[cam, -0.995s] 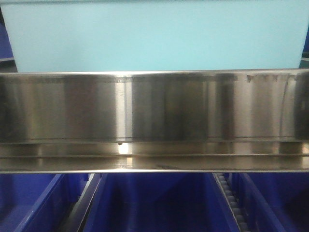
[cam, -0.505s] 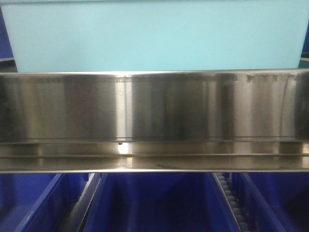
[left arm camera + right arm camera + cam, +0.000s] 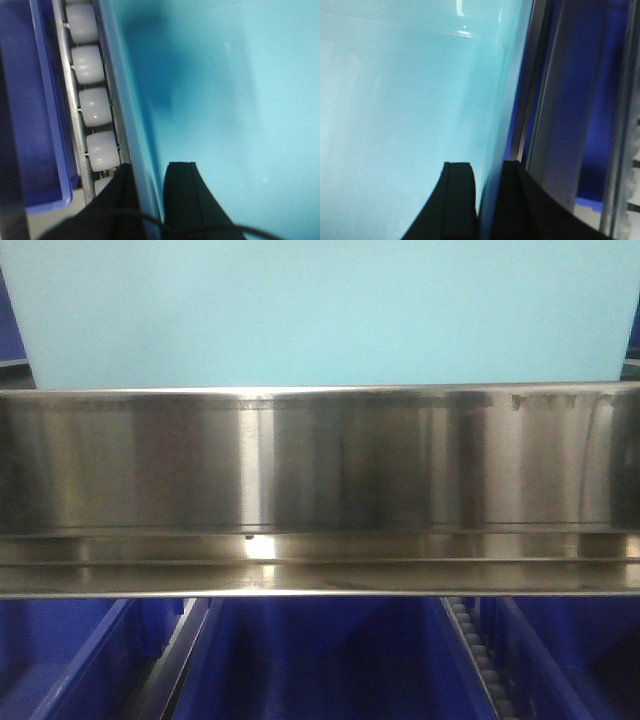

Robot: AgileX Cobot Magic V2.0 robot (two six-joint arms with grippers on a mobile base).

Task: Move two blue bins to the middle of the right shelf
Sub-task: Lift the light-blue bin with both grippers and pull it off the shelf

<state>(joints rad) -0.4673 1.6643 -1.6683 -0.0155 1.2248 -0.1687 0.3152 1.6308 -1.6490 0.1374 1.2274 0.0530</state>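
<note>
Brushed metal fills the middle of our front view: a steel rail (image 3: 320,490) running edge to edge as the shelf's front lip. Directly above it we see the light blue bin (image 3: 320,315), its broad pale face spanning nearly the whole width of the frame. Below the bin, under the rail, sit dark blue bins (image 3: 320,660) on the next level down, with a roller track between two of them. At the bin's left wall we find the left gripper (image 3: 150,172), one black finger inside the bin and one outside, closed on that wall. Just outside the bin on that side runs a row of white rollers (image 3: 92,107), and beyond them a darker blue tub (image 3: 40,100). At the bin's right wall the right gripper (image 3: 487,172) does the same, its two fingers pinching the wall between them (the contact is close, with no gap we can make out). We cannot tell whether the bin's base rests on the shelf surface.
</note>
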